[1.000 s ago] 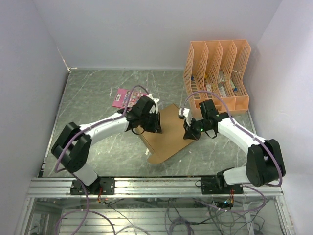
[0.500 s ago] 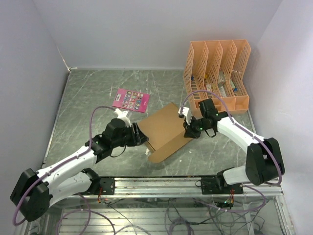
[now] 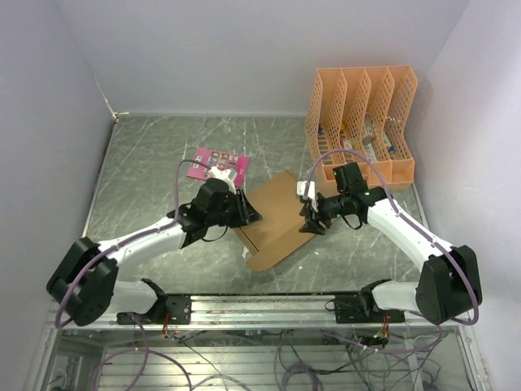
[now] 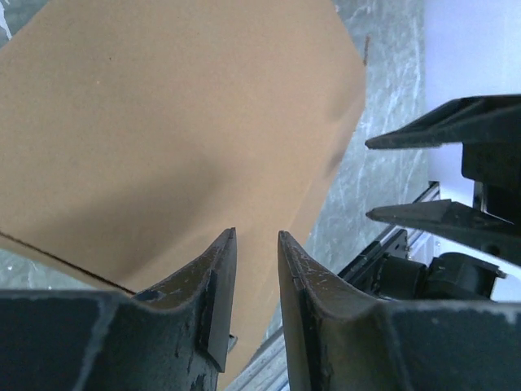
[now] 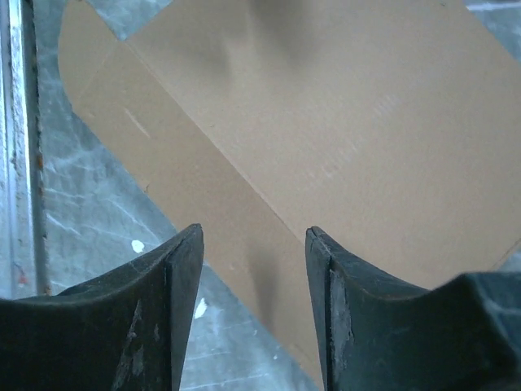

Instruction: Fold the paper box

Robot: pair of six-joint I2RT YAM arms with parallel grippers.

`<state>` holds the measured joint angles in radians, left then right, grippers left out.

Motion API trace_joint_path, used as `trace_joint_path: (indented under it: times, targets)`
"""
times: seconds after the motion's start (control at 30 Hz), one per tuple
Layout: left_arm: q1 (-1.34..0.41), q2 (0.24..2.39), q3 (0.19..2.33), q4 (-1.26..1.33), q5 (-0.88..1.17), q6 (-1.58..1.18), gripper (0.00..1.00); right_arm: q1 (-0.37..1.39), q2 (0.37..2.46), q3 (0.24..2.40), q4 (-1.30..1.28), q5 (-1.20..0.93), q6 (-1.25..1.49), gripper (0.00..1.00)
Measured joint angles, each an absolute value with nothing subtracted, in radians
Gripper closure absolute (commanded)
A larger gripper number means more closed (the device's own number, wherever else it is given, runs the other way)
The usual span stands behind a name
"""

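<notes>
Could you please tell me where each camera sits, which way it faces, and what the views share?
Top external: above and behind the bases, looking down on table, paper box, pink card, orange organizer; both arms whole.
Left wrist: on the left arm, looking past its narrowly parted jaws at the box; open jaws of the right arm show too.
Right wrist: on the right arm, looking down between its open jaws at the box.
Shared: all see the box.
</notes>
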<state>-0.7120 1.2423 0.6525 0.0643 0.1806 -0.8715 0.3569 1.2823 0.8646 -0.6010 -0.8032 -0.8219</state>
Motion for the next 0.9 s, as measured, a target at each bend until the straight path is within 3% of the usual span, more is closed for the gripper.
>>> trace_joint_path:
  times: [0.1, 0.23, 0.53, 0.6, 0.7, 0.73, 0.9]
  targets:
    - [-0.715, 1.317, 0.682, 0.064, 0.187, -0.853, 0.63, 0.374, 1.306, 0.846, -0.596, -0.812, -0.946, 0.61]
    - [-0.715, 1.365, 0.682, 0.056, 0.188, -0.832, 0.63, 0.381, 1.382, 0.845, -0.606, -0.797, -1.037, 0.68]
    - [-0.710, 1.271, 0.673, 0.015, 0.166, -0.808, 0.51, 0.381, 1.429, 0.846, -0.610, -0.787, -1.059, 0.67]
    - [-0.703, 1.196, 0.643, 0.019, 0.152, -0.815, 0.49, 0.379, 1.435, 0.856, -0.623, -0.791, -1.055, 0.64]
    - [-0.696, 1.087, 0.577, 0.024, 0.130, -0.839, 0.45, 0.352, 1.441, 0.891, -0.681, -0.834, -1.045, 0.43]
    - [-0.693, 1.055, 0.551, 0.025, 0.121, -0.849, 0.44, 0.333, 1.438, 0.907, -0.696, -0.854, -1.027, 0.40]
    - [-0.678, 0.881, 0.411, 0.019, 0.075, -0.921, 0.36, 0.216, 1.382, 0.953, -0.572, -0.884, -0.728, 0.22]
